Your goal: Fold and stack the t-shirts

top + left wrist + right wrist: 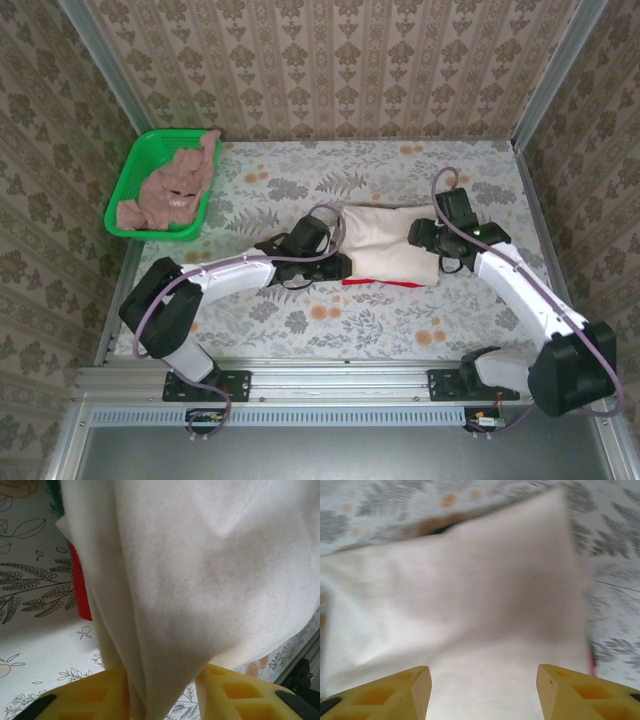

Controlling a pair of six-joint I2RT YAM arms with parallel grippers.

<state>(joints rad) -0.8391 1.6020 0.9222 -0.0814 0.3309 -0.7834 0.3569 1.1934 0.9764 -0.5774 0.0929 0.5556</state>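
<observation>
Cream t-shirt [200,580] — left hand [162,695] is letting go of it — red t-shirt [80,585] beneath.

The large plain cream cloth t-shirt [385,245] lies at the table's [300,330] middle, on top of the bright red cloth t-shirt [385,283], whose edge juts out toward the near edge. The green plastic mesh basket [128,185] sits at the far left corner, with the dusty pink-brown cloth t-shirt [175,190] in it.

No text, label, brand, number or sign is being shown legibly on any surface in these views.
</observation>
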